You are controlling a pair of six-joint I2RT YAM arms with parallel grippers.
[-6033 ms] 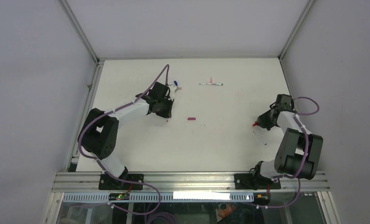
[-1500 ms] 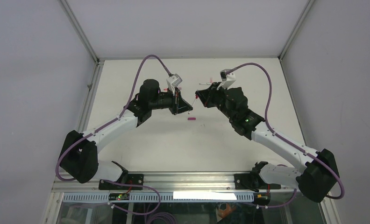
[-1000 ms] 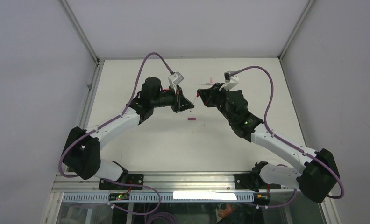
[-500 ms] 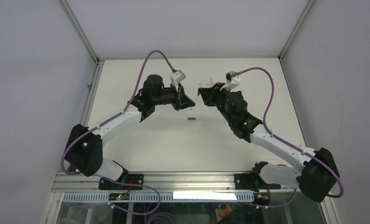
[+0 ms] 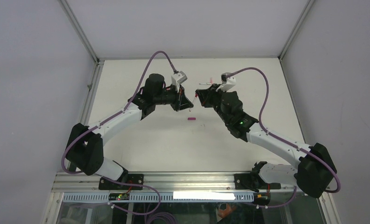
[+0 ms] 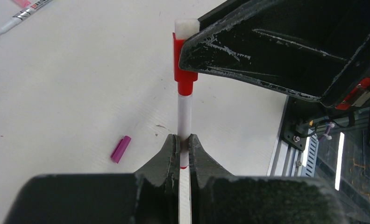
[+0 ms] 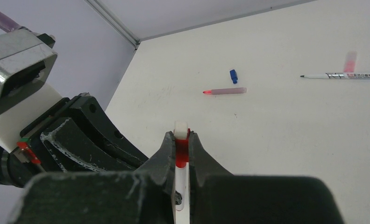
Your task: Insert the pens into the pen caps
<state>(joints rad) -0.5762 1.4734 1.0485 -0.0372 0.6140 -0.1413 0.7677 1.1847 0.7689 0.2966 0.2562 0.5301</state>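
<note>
— Holding what, the left end effector (image 6: 183, 140)?
— It is pinched tight on a white pen (image 6: 184, 112), raised off the table (image 5: 174, 144).
— And the right end effector (image 7: 181, 137)?
— Closed on the red cap (image 6: 183, 70). The pen's barrel runs straight into that cap's narrow mouth, midway between the two arms.
— Anything lying loose?
— A magenta cap (image 6: 120, 149) lies on the table near the held pen. Farther off, a blue cap (image 7: 233, 76) sits just beside a pink pen (image 7: 225, 91), and a black-tipped pen (image 7: 346, 74) lies just beside a pink cap (image 7: 350, 60).
</note>
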